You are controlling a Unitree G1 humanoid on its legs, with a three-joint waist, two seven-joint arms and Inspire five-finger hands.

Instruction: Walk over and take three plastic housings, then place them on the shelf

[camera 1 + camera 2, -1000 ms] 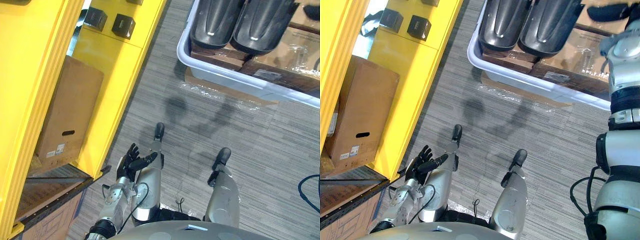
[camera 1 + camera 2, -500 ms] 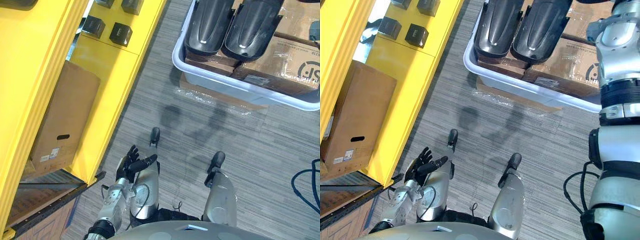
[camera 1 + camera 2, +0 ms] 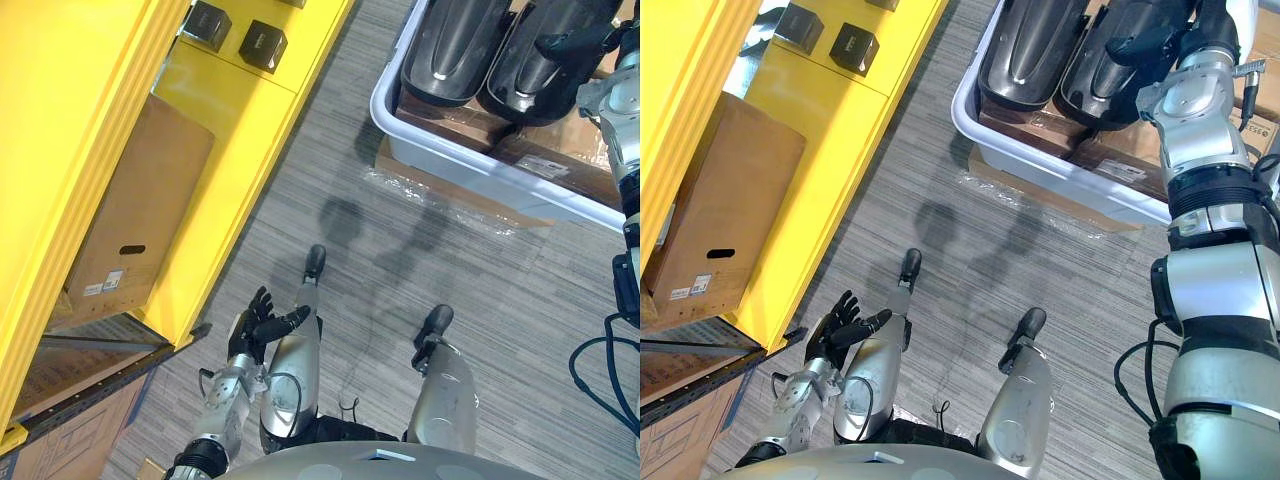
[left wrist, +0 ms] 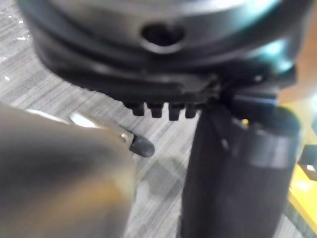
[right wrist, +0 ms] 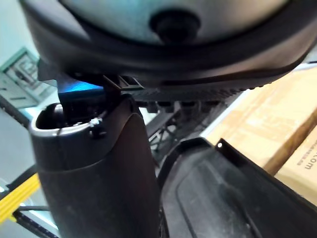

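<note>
Our right hand point(image 3: 1150, 40) is out at one o'clock over the white bin point(image 3: 1040, 152); its thumb point(image 5: 94, 173) stands straight and apart, clamped on nothing, and in the right wrist view a housing's dark edge lies just past it without our being able to say they touch. Our left hand point(image 3: 252, 328) hangs low at seven o'clock beside us, fingers loosely apart and palm empty.

Under the right hand lies the nearer housing point(image 3: 1095, 82); touching it on the nine o'clock side lies the second housing point(image 3: 1025, 50); both rest side by side on cardboard packages in the bin, which sits on the grey carpet point(image 3: 970, 230). We see two housings here; a third we cannot make out.

At ten o'clock stands the yellow shelf point(image 3: 820, 150), well apart from the bin, holding a brown cardboard box point(image 3: 720, 210) and small black boxes point(image 3: 853, 45).

By our reckoning the walk to the bin is about done; neither of these two is picked up yet; their lifting, the turn to the shelf and the placing remain.

The housings look like long, glossy black shells, rounded and tapering, each with a small pale mark on its back; we judge them smooth, light and liable to slip, so a grip across the curved back would want care.
</note>
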